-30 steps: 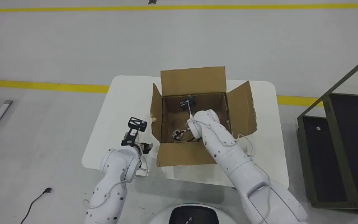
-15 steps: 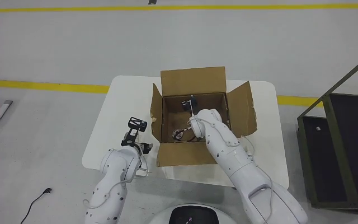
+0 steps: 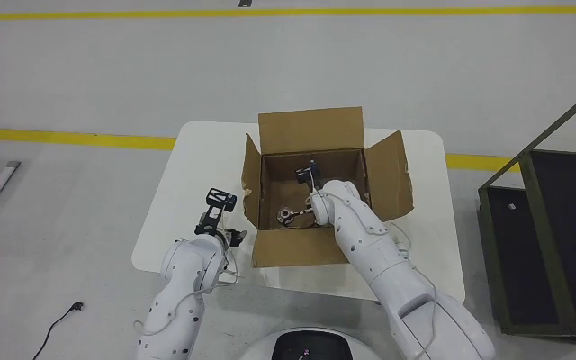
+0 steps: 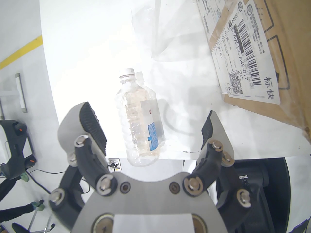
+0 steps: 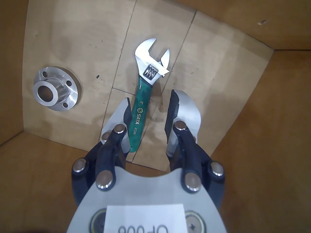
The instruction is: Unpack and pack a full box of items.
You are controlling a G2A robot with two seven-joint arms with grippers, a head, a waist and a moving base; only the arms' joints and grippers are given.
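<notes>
An open cardboard box (image 3: 310,119) stands on the white table (image 3: 198,162). My right gripper (image 5: 150,100) is inside it, open, low over the box floor (image 5: 73,37). Its fingers straddle the handle of a green adjustable wrench (image 5: 143,93), which lies close to one finger (image 5: 126,112). A round metal flange (image 5: 54,88) lies on the floor beside them and also appears in the top view (image 3: 286,216). Outside the box, my left gripper (image 4: 148,111) hangs open above a clear plastic bottle (image 4: 139,117) lying near the table's front edge.
The box's labelled outer wall (image 4: 255,49) stands close beside the bottle. A sheet of clear plastic film (image 4: 165,32) lies farther along the table (image 4: 85,37). The box flaps (image 3: 393,175) stick out sideways. A dark rack (image 3: 531,243) stands off the table's right.
My right gripper has shifted slightly to the right inside the box, away from the flange. The left arm has not moved.
</notes>
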